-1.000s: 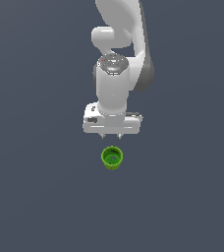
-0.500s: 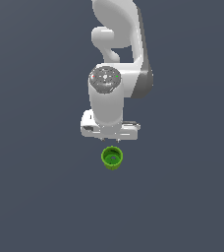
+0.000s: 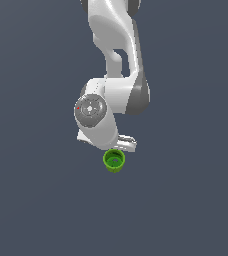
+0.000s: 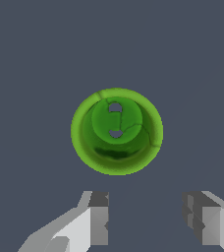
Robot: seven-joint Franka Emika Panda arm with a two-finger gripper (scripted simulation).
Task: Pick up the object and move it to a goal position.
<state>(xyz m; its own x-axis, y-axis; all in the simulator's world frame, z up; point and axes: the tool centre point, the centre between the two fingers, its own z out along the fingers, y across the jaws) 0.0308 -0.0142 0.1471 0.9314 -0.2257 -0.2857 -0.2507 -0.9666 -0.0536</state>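
The small bright green cup stands upright on the dark grey floor, its round rim facing up. In the wrist view the cup shows from above, with a darker inside bottom. My gripper hangs just above and behind the cup in the exterior view, where the white hand mostly hides its fingers. In the wrist view the gripper is open and empty. Its two grey fingers stand apart, and the cup lies beyond the fingertips, not between them.
The white arm comes down from the top of the exterior view. Its wrist joint is tilted over the cup. A flat dark grey floor surrounds the cup.
The arm has come down and its wrist has tilted, bringing the hand closer to the cup's rim. The cup has not moved. The gripper holds nothing.
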